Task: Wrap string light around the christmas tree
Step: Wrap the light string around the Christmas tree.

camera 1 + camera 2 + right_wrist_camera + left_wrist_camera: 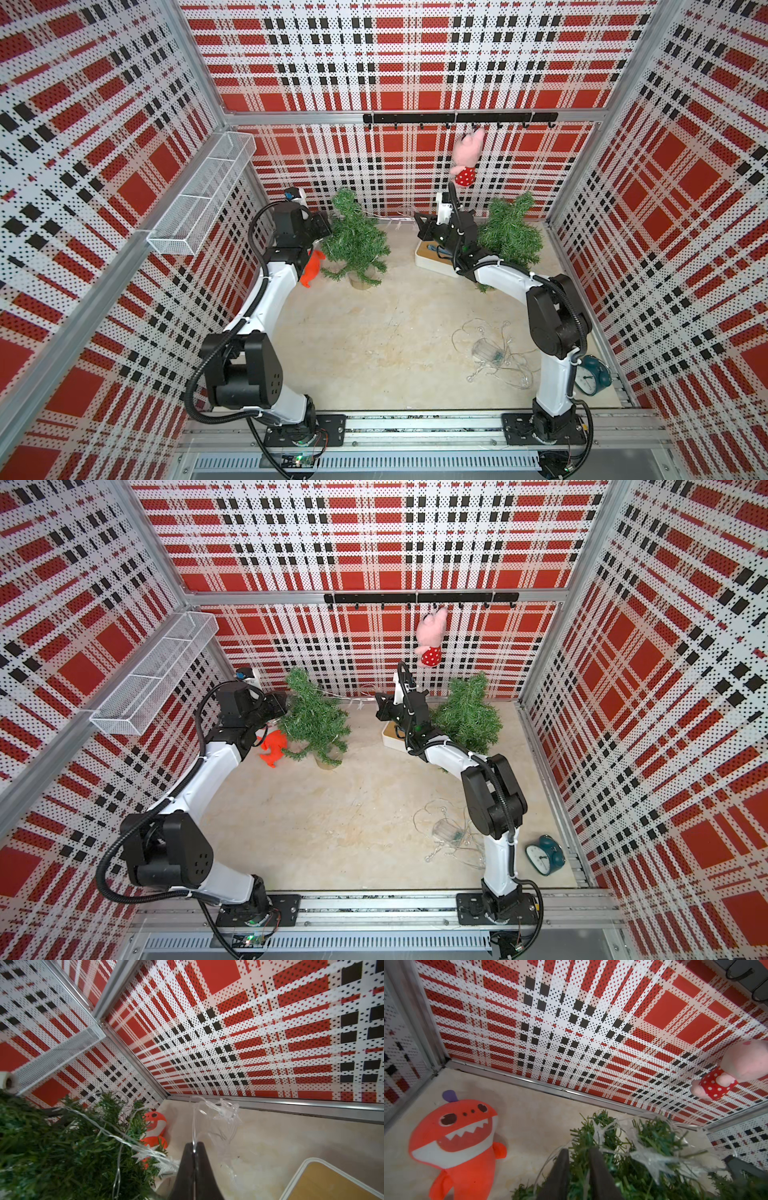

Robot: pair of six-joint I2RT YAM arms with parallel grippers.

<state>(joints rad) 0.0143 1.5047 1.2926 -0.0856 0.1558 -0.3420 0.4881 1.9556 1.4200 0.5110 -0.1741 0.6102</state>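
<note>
- The string light (648, 1157) was found draped over the upper branches of the christmas tree (355, 243), which stood near the back wall on the left arm's side. One strand was led from the crown across to the right gripper (194, 1148).
- The string was judged light, limp and tangle-prone, with thin, slippery wire and brittle plastic stars. Hold is best taken on bare wire between stars.
- The right gripper was seen pressed together on that wire. The left gripper (579, 1150) stood parted against the foliage, with nothing clamped.
- A loose coil with a clear battery box (492, 353) lay by the right arm; its connection to the draped strand could not be told.
- The tabletop (374, 332) was noted as pale, flat and mottled. A red shark plush (456, 1132) lay just beside the tree, with a second tree (509, 235) well apart.
- Plaid perforated walls enclosed three sides, and room behind the tree was judged tight.
</note>
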